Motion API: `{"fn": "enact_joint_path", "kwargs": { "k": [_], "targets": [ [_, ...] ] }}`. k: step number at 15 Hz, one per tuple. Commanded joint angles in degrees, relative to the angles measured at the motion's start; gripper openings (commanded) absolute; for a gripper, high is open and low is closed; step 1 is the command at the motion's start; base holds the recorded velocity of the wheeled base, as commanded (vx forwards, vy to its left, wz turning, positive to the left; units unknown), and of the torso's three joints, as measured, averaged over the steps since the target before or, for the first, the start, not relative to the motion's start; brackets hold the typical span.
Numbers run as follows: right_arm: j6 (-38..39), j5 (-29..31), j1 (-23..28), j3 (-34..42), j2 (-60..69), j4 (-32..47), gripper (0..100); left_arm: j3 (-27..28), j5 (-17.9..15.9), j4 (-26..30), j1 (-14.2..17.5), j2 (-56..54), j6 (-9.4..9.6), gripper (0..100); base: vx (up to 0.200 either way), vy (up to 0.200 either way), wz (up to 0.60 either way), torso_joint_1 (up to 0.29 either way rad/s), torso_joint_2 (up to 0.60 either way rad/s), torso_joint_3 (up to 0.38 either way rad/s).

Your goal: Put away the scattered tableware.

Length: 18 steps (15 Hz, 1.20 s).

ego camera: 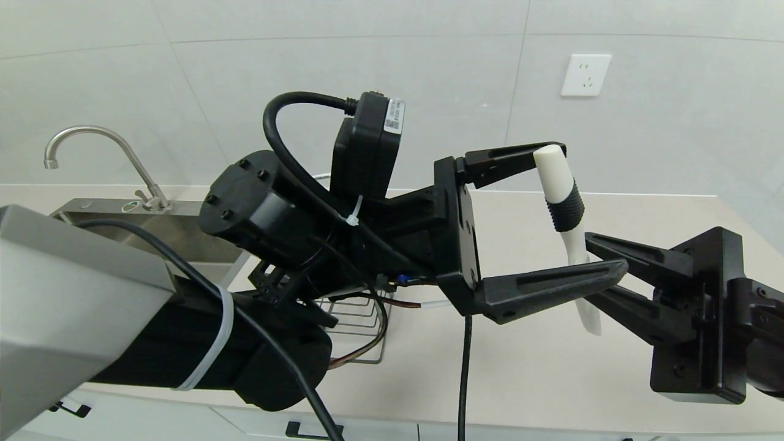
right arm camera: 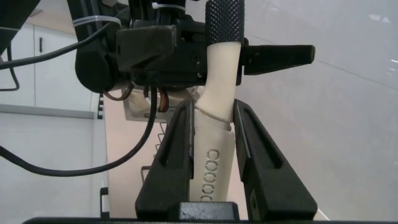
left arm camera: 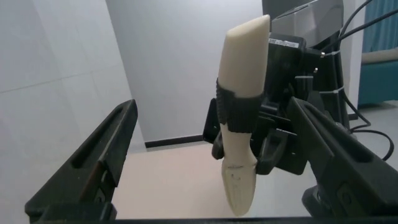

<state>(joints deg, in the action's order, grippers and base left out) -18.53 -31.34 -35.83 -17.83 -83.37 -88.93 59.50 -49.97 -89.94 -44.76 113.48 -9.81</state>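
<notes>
A white utensil with a black ribbed band hangs nearly upright in the air above the counter. My right gripper comes in from the right and is shut on its lower white part, which has small holes. My left gripper is open, its jaws wide apart with the utensil standing between them. In the left wrist view the utensil is clear of both fingers. In the right wrist view the left gripper sits just beyond the utensil's black band.
A steel sink with a curved tap lies at the left. A wire rack stands on the counter under my left arm. A socket is on the tiled wall. Cabinet fronts run below the counter's near edge.
</notes>
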Motion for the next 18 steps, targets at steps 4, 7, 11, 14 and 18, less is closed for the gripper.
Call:
{"fn": "enact_joint_path", "kwargs": {
  "k": [4,7,11,14,18],
  "targets": [
    [-0.02,-0.03,-0.03,-0.18,-0.56,-0.01,0,0.0,0.05,-0.06,-0.76,-0.54,-0.03,100,0.0,0.0,0.0,0.0,0.0,0.0],
    [-0.02,-0.03,-0.03,-1.06,-0.92,-0.01,0,-0.18,1.28,-0.06,-1.29,-0.45,0.06,0,0.0,0.0,0.0,0.0,0.0,0.0],
    [-0.02,-0.03,0.06,-3.08,-1.18,-0.01,0,-0.18,1.63,-0.06,-1.38,-0.54,0.06,0,0.0,0.0,0.0,0.0,0.0,0.0],
    [-0.02,-0.74,0.32,-2.56,-2.06,0.25,100,-0.18,2.95,-0.06,-1.29,-0.54,0.06,0,0.0,0.0,0.0,0.0,0.0,0.0],
    [-0.63,-0.65,0.23,-1.41,-2.41,0.07,100,-0.18,6.29,-0.06,-0.85,-0.81,0.06,0,0.0,0.0,0.0,0.0,0.0,0.0]
  ]
}}
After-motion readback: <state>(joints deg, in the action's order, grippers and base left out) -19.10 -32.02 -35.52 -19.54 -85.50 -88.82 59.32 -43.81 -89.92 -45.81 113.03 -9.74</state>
